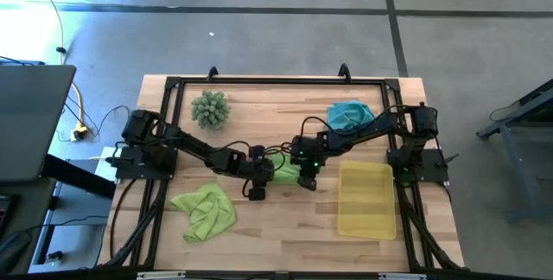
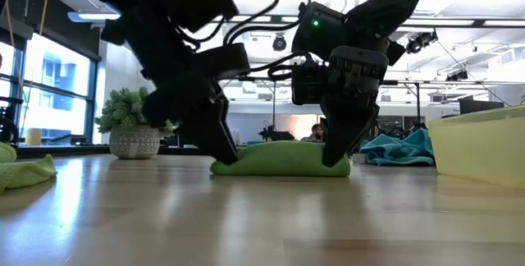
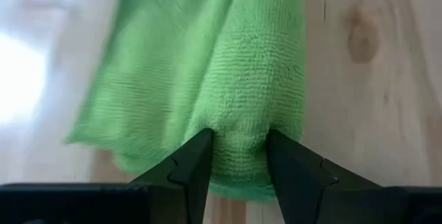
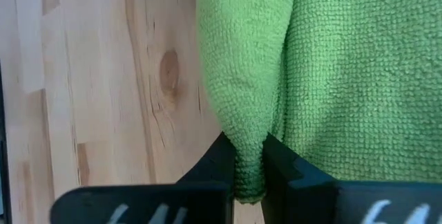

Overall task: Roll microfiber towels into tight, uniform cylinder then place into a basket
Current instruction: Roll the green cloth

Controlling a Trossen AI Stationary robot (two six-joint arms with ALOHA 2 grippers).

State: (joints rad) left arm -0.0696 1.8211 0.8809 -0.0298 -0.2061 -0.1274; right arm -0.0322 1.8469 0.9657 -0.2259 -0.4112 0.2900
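Note:
A lime green towel (image 1: 285,175) lies as a low, partly rolled bundle on the table's middle; it also shows in the low view (image 2: 279,159). My left gripper (image 1: 262,178) is part open around its left end and my right gripper (image 1: 304,175) is shut on its right end. A second lime green towel (image 1: 205,211) lies crumpled at the near left. The teal towel (image 1: 350,114) lies bunched at the far right. The yellow basket (image 1: 366,198) stands at the near right. My left gripper has a rounded fold at the towel's left end (image 3: 238,144) between its two part-open fingers (image 3: 197,165). The fingers slant down from the table's left (image 2: 215,139). The towel rests on the table. My right gripper pinches a narrow raised fold at the towel's right end (image 4: 247,158) between its two fingers (image 4: 221,158). The fingers point down, slanting from the right (image 2: 336,147). The towel lies on the table, and more cloth spreads beside the fold (image 4: 359,79).
A spiky green plant ball in a pot (image 1: 210,109) stands at the far left. A dark frame (image 1: 276,81) runs along the table's edges. Bare wood (image 1: 285,228) lies between the crumpled towel and the basket.

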